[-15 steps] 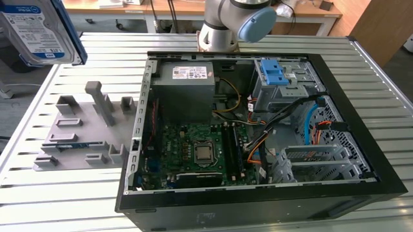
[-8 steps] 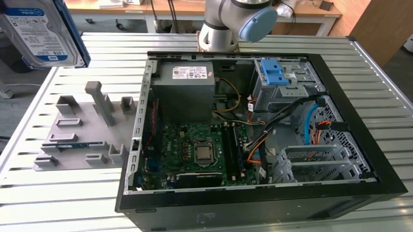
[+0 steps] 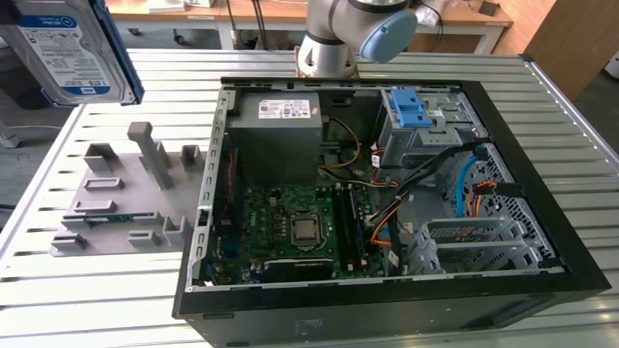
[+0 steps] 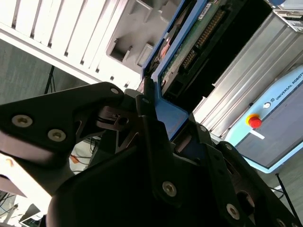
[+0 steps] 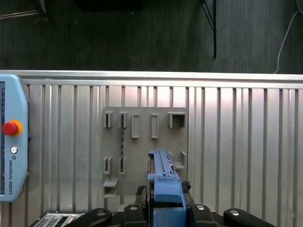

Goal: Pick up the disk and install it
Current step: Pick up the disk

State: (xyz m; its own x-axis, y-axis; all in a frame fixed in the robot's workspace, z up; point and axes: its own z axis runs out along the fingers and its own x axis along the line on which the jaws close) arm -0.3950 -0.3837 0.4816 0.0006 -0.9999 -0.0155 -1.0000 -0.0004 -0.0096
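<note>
The disk [image 3: 72,51], a silver drive with a white-and-blue label in a blue carrier frame, hangs high above the table at the exterior view's left, over the grey holder rack [image 3: 126,188]. In the first wrist view I see the disk [image 5: 163,172] edge-on, with my gripper [image 5: 166,208] shut on its blue frame and the rack [image 5: 142,142] well below it. In the second wrist view the black fingers [image 4: 147,118] clamp the disk [image 4: 182,56] by its blue end, its circuit-board side showing.
The open computer case [image 3: 222,145] lies on the slatted metal table, with a grey power-supply box [image 3: 280,119], the motherboard [image 3: 290,228] and a drive bay with a light-blue latch [image 3: 414,109]. A teach pendant [image 5: 12,142] lies on the table beside the rack. The arm's base [image 3: 334,43] stands behind the case.
</note>
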